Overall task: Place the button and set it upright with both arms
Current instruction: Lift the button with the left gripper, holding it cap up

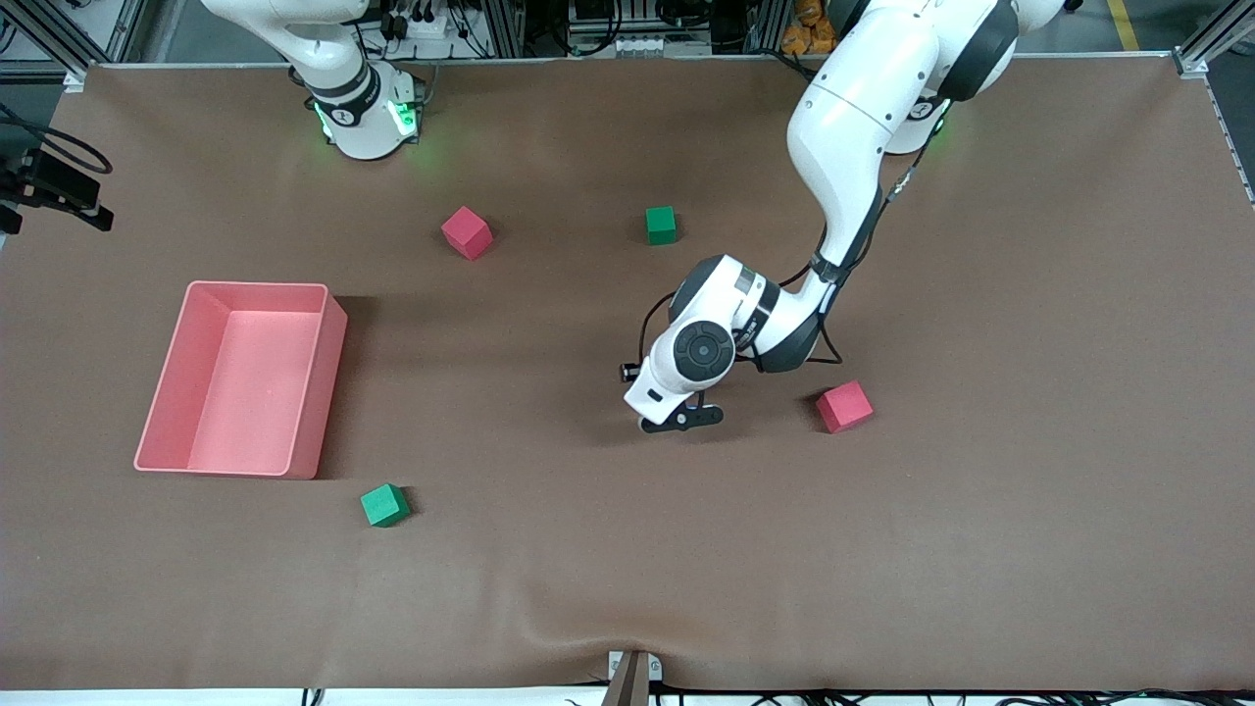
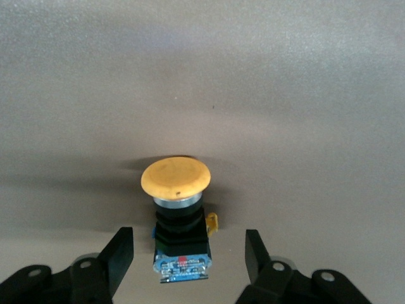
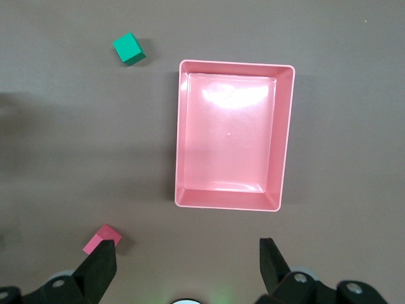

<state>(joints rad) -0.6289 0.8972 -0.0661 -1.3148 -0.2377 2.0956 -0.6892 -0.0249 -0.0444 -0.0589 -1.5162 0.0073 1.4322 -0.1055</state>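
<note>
A large table (image 1: 1029, 549) fills almost the whole front view, and it is covered by a brown, slightly rough mat (image 1: 549, 588) that makes a small wrinkle at the edge nearest to the camera, where a small metal clamp (image 1: 632, 672) sits on it. Along the top edge there are aluminium frame bars (image 1: 59, 44), bundles of black cables (image 1: 441, 25) and a bit of grey floor with a yellow line (image 1: 1123, 20). The light is soft and comes from above, so the shadows on the mat are short and pale.
</note>
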